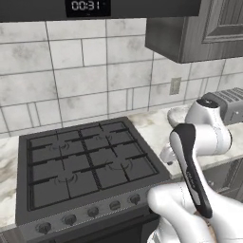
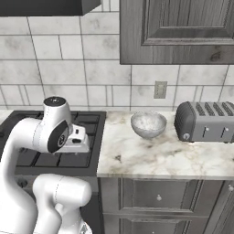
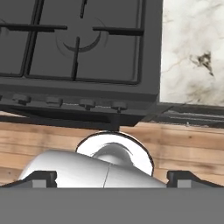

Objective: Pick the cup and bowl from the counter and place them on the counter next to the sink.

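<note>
standing on the white veined tabletop point(image 2: 151, 157) in the right base view, the bowl point(image 2: 148, 124) sits near the back wall, between the stove point(image 2: 87, 132) and a dark grey toaster point(image 2: 204, 121), apart from both. it is wide, round and shallow, pale grey-white with a mottled, stone-like look. in the left base view its rim point(image 1: 176, 114) peeks out behind the arm's white elbow, which covers most of it. the toaster point(image 1: 228, 103) is boxy with slots across the top and small knobs on its front. a wall socket point(image 2: 160, 89) is set in the grey tiled wall above the bowl, under a dark panelled wall cabinet point(image 2: 178, 32). the stove point(image 1: 88, 166) is black, with a square grid of grates over round burners and a row of knobs along its front edge; a clock display point(image 1: 87, 5) glows above it. the robot arm bends over the stove's right side. the claw point(image 3: 112, 178) points down past the stove's front edge toward a wooden plank floor point(image 3: 188, 148); its two dark tips rest far apart at the bottom corners of the hand view, spread wide with nothing between them. the marble tabletop point(image 3: 192, 52) shows to the right of the stove there.
</note>
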You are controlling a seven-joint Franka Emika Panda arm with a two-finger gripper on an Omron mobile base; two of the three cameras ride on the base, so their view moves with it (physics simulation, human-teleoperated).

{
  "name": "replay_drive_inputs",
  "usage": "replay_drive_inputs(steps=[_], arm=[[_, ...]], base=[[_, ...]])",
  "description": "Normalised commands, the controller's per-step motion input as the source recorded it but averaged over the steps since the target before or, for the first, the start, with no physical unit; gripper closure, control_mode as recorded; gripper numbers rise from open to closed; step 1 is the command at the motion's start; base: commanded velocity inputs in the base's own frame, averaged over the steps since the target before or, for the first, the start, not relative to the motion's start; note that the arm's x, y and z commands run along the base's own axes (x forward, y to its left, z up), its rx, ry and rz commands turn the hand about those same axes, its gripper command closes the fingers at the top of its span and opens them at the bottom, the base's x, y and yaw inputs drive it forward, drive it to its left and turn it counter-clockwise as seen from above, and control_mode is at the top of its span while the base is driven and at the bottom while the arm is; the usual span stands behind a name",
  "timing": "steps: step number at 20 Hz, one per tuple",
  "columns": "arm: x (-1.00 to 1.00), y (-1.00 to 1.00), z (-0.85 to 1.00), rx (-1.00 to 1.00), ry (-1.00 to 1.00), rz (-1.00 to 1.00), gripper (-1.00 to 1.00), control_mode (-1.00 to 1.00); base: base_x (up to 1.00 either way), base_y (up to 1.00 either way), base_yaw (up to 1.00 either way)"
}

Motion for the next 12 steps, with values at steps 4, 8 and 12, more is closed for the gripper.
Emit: replay_drive_inputs(steps=[4,8,12], arm=[[0.17,-0.13,-0.35,0.05,-0.08,0.0,-1.0,-1.0],[0.51,-0.23,-0.09,0.0,-0.03,0.0,-1.0,-1.0],[0.62,-0.28,0.0,-0.03,0.0,0.0,-1.0,-1.0]], base=[[0.0,0.0,0.0],[0.0,0.0,0.0],[0.0,0.0,0.0]])
